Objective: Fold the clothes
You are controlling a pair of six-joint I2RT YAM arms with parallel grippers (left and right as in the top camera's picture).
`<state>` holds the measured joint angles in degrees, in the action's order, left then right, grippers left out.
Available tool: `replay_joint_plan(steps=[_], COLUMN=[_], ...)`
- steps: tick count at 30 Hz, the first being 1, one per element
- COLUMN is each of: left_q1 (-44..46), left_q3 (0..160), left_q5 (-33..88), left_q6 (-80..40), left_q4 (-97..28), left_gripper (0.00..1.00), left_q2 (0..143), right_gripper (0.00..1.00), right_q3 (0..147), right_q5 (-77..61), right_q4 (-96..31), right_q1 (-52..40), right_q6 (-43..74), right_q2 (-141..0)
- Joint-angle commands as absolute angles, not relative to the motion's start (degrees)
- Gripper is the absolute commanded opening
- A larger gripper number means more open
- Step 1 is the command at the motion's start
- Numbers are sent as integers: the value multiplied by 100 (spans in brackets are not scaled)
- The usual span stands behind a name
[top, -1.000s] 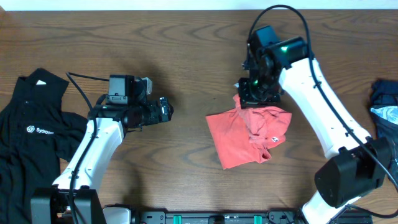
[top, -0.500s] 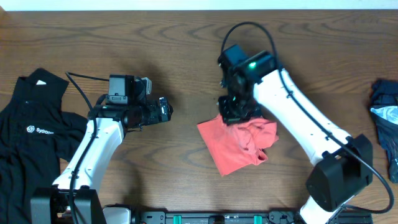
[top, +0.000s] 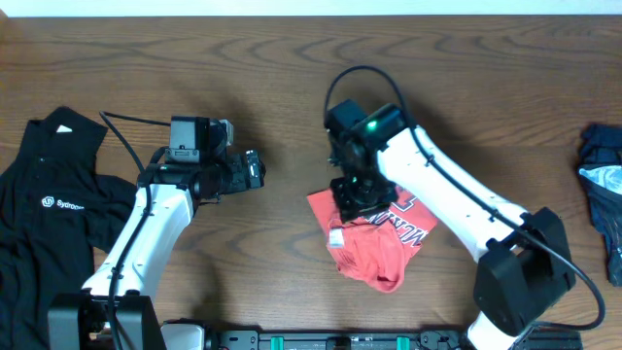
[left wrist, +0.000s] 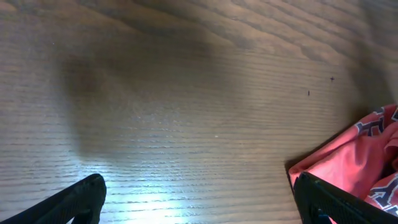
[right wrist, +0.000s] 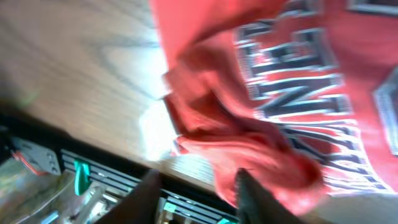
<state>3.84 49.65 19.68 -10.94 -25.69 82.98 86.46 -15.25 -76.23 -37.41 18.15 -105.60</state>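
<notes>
At table centre, right pincer [top: 355, 199] hovers over the lettered coral T-shirt [top: 374, 243]; left pincer [top: 260, 170] released.

A blurred close view from my right wrist. A coral-red T-shirt [right wrist: 292, 81] fills most of the frame, bunched into folds, with white-outlined lettering running across its upper right. My two gripper [right wrist: 200, 193] fingers [right wrist: 148, 198] rise from the bottom edge, slightly apart; whether they grip the cloth is unclear. Wooden table [right wrist: 81, 68] shows at left, a dark edge strip [right wrist: 68, 171] along the lower left.
</notes>
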Motion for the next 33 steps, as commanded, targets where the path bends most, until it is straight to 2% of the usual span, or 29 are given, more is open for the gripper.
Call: replay_joint_plan(steps=[1, 2, 3, 6, 9, 11, 13, 18, 33], left_q1=[353, 353, 353, 355, 353, 353, 355, 355, 355], left_q3=[5037, 5037, 5037, 5037, 5037, 5037, 5037, 5037, 5037], left_q5=[1874, 1872, 1874, 1874, 1874, 1874, 1874, 1879, 1879], left_q6=[-1151, -1164, -1170, -1170, -1170, -1170, -1170, -1175, -1319], left_q4=[-2563, -2563, -2563, -2578, -2630, -2650, -2650, -2674, -2700], left_gripper=[98, 98, 98, 98, 98, 98, 98, 98, 98], left_q2=[8274, 8274, 8274, 8274, 8274, 8274, 8274, 8274, 8274], right_gripper=[18, 9, 6, 13, 16, 16, 27, 37, 36], right_q3=[8624, 8624, 8624, 8626, 8626, 8626, 8626, 8490, 7338], right_q5=[-1695, -1667, -1660, -1352, -672, -637, -637, -617, -1004], right_q4=[-7459, -7402, -7338, -7443, -7922, -8068, -8213, -8357, -7522], right_q1=[-4099, -4160, -4206, -4154, -3861, -3675, -3489, -3216, -3301], right_q6=[1559, 1588, 1686, 2012, 2349, 2110, 1907, 1723, 1643], right_q2=[-10606, -10606, -10606, -10602, -10602, -10602, -10602, -10604, -10604])
